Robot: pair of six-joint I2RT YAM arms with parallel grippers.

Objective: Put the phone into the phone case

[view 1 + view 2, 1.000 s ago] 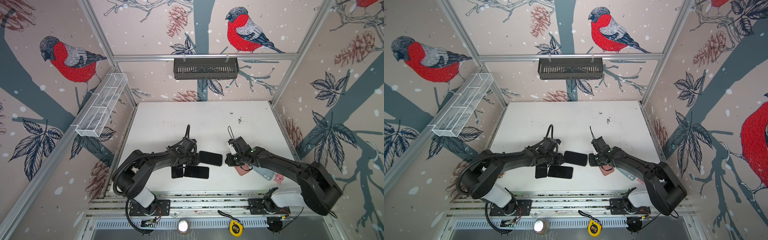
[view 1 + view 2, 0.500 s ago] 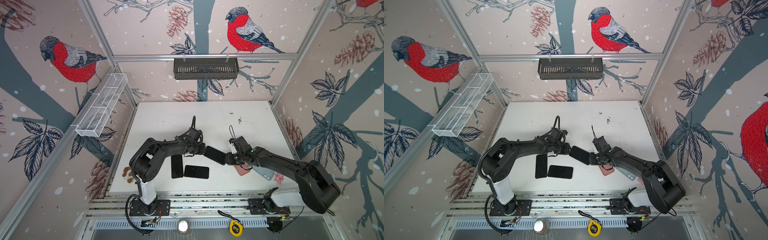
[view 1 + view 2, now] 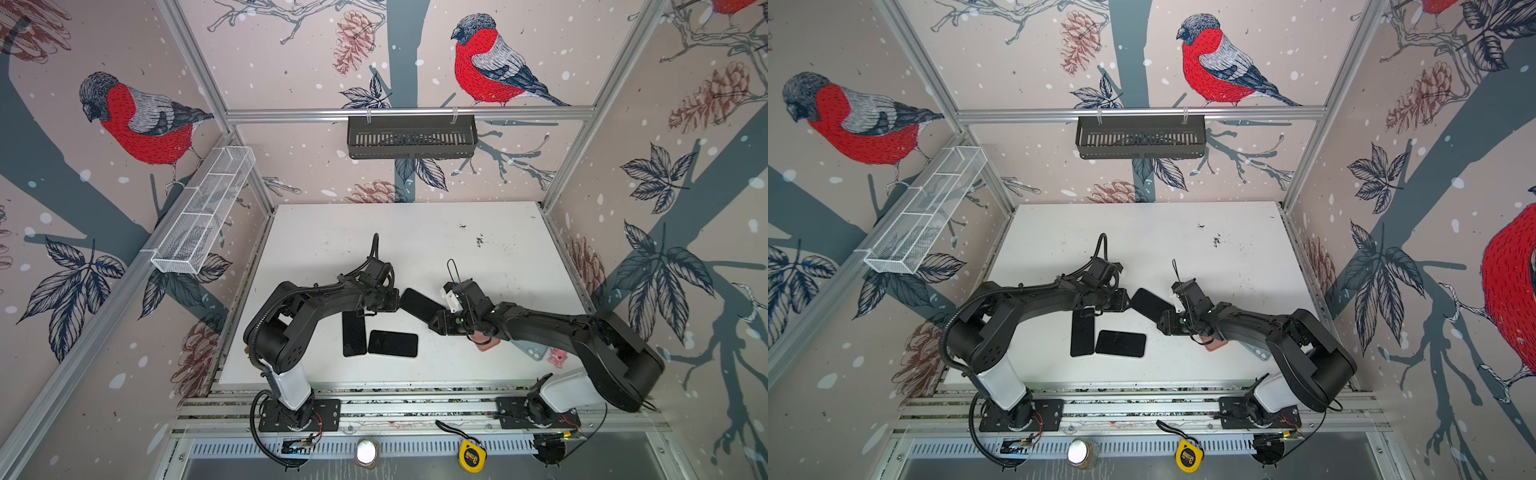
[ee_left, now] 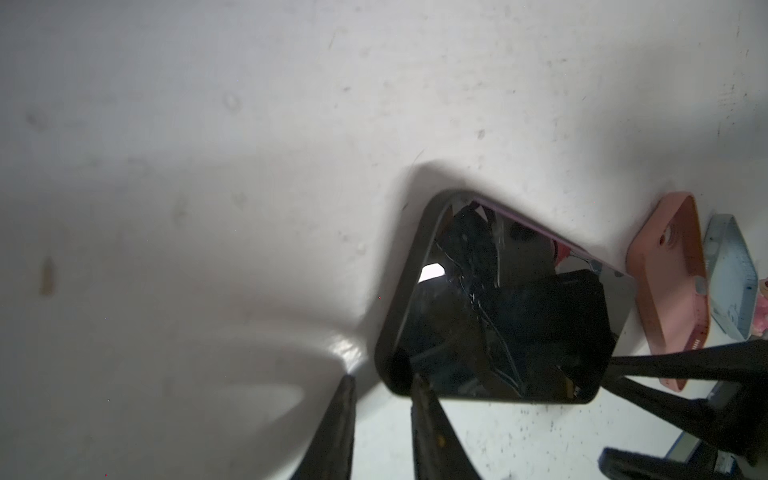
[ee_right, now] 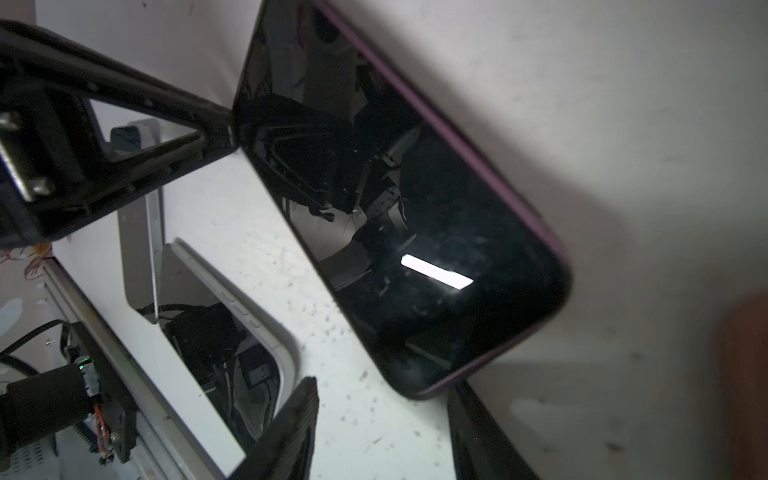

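I am at the handover. My left hand (image 4: 382,380) pinches the phone (image 3: 422,305) by 1 corner. The phone sits between my 2 hands, seemingly just off the desk (image 3: 415,232). My right hand (image 5: 382,384) is open and straddles the phone's other end. The pink case (image 4: 669,291) lies just beyond, partly under my right arm. Next, I judge, the right must close squarely on that end before the left lets go.

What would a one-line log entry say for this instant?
left pincer: shut on phone corner | right pincer: open around phone's other end | pink case: on table | phone: not in case
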